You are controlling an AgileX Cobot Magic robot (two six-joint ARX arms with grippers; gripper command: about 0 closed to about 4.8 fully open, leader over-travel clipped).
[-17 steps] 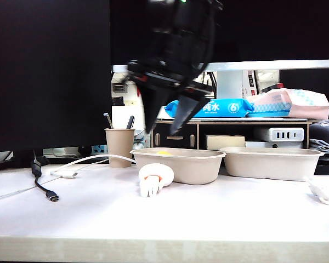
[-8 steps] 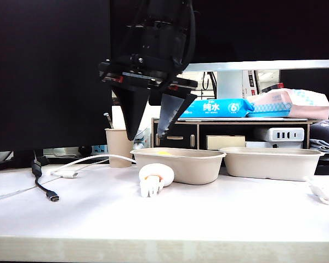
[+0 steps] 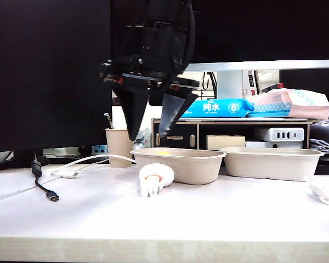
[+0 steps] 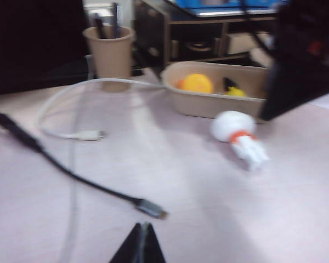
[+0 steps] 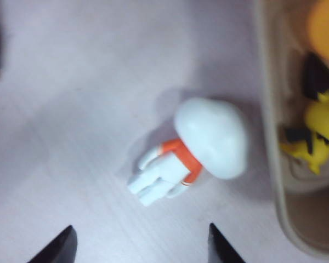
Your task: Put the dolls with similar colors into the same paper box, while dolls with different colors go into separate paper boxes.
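A white round-headed doll (image 3: pixel 156 176) with an orange collar lies on its side on the table, just in front of the left paper box (image 3: pixel 194 167). My right gripper (image 3: pixel 149 136) hangs open above that doll, fingers pointing down, nothing between them (image 5: pixel 141 230). The white doll (image 5: pixel 208 137) lies ahead of its tips. Inside the left box sit a yellow duck (image 4: pixel 196 83) and a yellow black-eared doll (image 4: pixel 234 90). The second paper box (image 3: pixel 274 163) stands to the right; nothing shows above its rim. My left gripper (image 4: pixel 144 229) is shut and empty, low over the table near a cable plug.
A beige cup (image 3: pixel 119 147) holding pens stands behind the left box. A black cable (image 3: pixel 46 189) and a white cable (image 3: pixel 93 160) lie on the table's left part. A shelf with wipe packs (image 3: pixel 219 108) is at the back, and a dark screen fills the upper left.
The right gripper swung left from above the left box to above the white doll and turned square to the camera. In the last half second it hardly moved.
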